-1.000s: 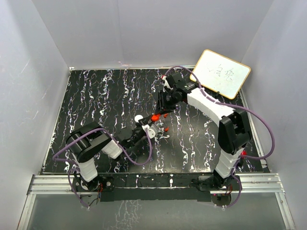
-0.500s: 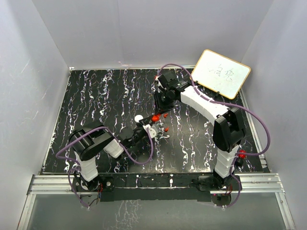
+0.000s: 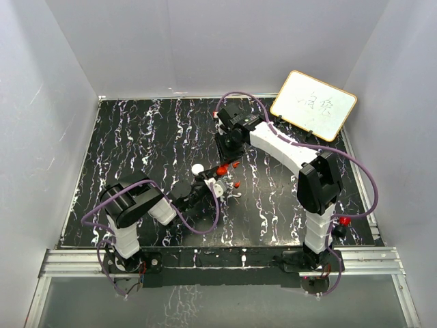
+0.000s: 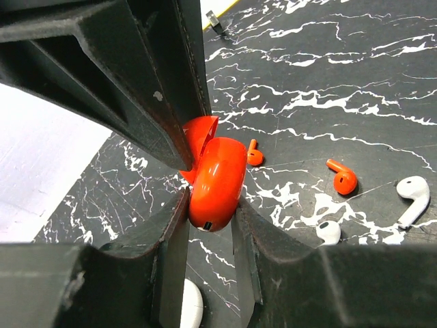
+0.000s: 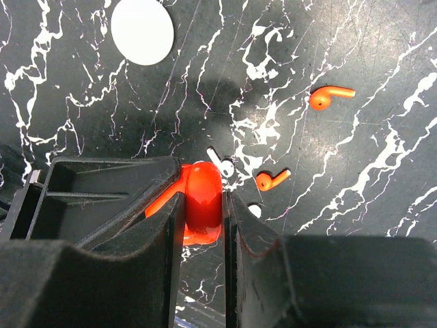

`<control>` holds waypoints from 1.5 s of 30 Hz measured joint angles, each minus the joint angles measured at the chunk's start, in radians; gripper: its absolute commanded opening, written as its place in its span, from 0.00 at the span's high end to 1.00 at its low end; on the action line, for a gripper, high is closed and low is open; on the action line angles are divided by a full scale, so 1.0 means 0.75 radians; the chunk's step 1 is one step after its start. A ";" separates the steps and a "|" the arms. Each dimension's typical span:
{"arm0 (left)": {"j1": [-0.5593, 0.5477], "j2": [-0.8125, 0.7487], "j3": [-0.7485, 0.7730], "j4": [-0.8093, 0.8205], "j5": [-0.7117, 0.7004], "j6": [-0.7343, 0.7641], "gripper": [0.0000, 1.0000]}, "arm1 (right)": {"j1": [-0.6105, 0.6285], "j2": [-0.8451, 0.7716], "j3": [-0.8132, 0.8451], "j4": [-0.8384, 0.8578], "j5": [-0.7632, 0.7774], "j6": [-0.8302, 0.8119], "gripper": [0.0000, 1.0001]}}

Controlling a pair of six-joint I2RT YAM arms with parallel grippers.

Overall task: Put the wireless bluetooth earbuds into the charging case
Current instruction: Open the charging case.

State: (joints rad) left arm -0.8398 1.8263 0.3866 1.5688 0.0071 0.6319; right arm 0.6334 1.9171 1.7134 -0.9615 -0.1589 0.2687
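Glossy plastic charging case; matt black left tool fingers; smooth marbled tabletop

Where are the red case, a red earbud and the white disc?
red case (image 4: 217,184), left wrist view, its rounded shell.
red earbud (image 5: 319,100), right wrist view, its bulb end.
white disc (image 5: 142,31), right wrist view, its flat top.

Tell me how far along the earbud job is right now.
Done: nothing is seated yet, though the charging case is held up on edge and its lid looks partly open. In hand: the left gripper and the right gripper are both clamped on it. Left: the two red earbuds lie loose on the table, so each needs picking up and seating.
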 measured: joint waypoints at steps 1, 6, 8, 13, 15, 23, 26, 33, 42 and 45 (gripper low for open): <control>0.000 0.001 0.000 -0.006 0.004 0.000 1.00 | 0.002 0.001 0.000 -0.003 0.004 -0.005 0.96; 0.001 0.001 0.002 -0.001 0.011 -0.002 1.00 | 0.008 0.004 0.015 -0.017 0.016 -0.012 0.92; 0.001 0.001 0.006 0.003 0.011 -0.003 1.00 | 0.013 0.006 0.030 -0.030 0.031 -0.019 0.90; 0.002 0.001 0.009 0.003 0.011 -0.005 1.00 | 0.037 0.033 0.085 -0.077 0.078 -0.045 0.78; 0.002 0.001 0.009 -0.003 0.011 -0.005 1.00 | 0.045 0.044 0.098 -0.086 0.092 -0.054 0.69; 0.004 0.001 0.011 0.000 0.017 -0.008 1.00 | 0.070 0.063 0.129 -0.105 0.101 -0.074 0.56; 0.008 0.001 0.014 0.002 0.019 -0.011 1.00 | 0.073 0.065 0.158 -0.111 0.092 -0.076 0.56; 0.010 0.001 0.021 0.019 0.021 -0.017 1.00 | 0.076 0.073 0.203 -0.116 0.098 -0.071 0.54; 0.009 0.001 0.021 0.034 0.019 -0.053 1.00 | -0.014 0.068 0.219 -0.003 0.046 0.037 0.50; 0.017 -0.002 0.020 0.034 0.008 -0.102 1.00 | -0.098 0.041 0.218 0.055 0.025 0.060 0.50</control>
State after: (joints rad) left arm -0.8268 1.8248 0.4019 1.5940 0.0132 0.5552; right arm 0.5598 1.9476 1.8767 -0.9199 -0.1398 0.3134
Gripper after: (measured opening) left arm 0.258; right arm 0.500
